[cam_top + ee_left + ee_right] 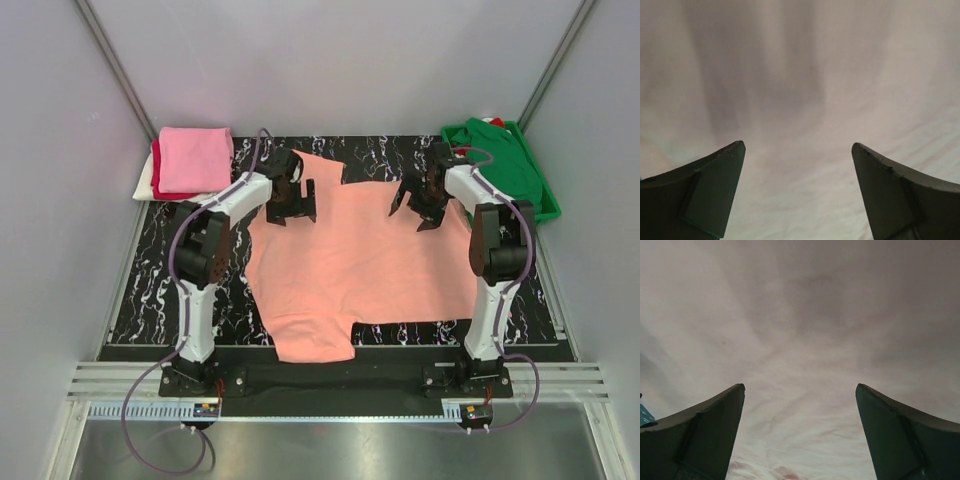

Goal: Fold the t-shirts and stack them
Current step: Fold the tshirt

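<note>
Left wrist: shirt (800,65) seemingly under pincer (798,144)

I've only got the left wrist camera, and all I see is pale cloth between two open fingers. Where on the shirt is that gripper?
Observer: The left gripper is over the far left edge of the salmon t-shirt, which lies spread flat.
Operator: And the other arm?
Observer: The right gripper is open too, above the same shirt's far right edge.
Operator: Where do folded ones go?
Observer: A folded bright pink t-shirt sits at the far left corner of the table.
</note>
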### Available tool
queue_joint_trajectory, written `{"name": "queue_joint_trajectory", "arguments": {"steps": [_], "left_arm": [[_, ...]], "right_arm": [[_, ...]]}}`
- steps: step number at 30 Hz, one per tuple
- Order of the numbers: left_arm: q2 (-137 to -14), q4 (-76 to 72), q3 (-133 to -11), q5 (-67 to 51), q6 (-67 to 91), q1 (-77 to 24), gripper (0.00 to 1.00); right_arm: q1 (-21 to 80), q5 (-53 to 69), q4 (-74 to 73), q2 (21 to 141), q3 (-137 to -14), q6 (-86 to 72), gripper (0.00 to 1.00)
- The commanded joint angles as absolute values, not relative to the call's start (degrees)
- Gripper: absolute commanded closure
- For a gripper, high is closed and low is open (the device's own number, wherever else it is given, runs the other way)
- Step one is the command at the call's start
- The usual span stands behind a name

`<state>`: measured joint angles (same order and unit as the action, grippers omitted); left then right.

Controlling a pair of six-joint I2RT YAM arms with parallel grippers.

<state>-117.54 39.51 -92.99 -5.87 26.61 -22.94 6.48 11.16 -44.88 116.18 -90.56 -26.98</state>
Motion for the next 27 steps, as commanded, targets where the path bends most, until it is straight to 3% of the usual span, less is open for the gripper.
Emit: {"name": "queue_joint_trajectory", "arguments": {"steps": [1, 9, 21, 27], "left_arm": [[-123.3, 43.1, -99.3, -7.1, 24.7, -20.8, 0.07], [-130.4, 46.0, -102.1, -9.4, 20.4, -14.8, 0.1], [-142.9, 58.9, -127.1, -11.8, 13.5, -7.8, 0.11], [-141.3, 60.2, -128.2, -13.3, 13.7, -5.7, 0.1]], "right_arm": [[7.9, 16.2, -42.7, 120.8, -95.1, -28.2, 0.0], [11.8, 20.6, -42.9, 129.9, -103.1, -31.3, 0.0], [14.5, 24.4, -46.7, 141.8, -121.5, -36.1, 0.0], [14.6, 24.3, -49.3, 144.2, -127.9, -34.5, 0.0]]}}
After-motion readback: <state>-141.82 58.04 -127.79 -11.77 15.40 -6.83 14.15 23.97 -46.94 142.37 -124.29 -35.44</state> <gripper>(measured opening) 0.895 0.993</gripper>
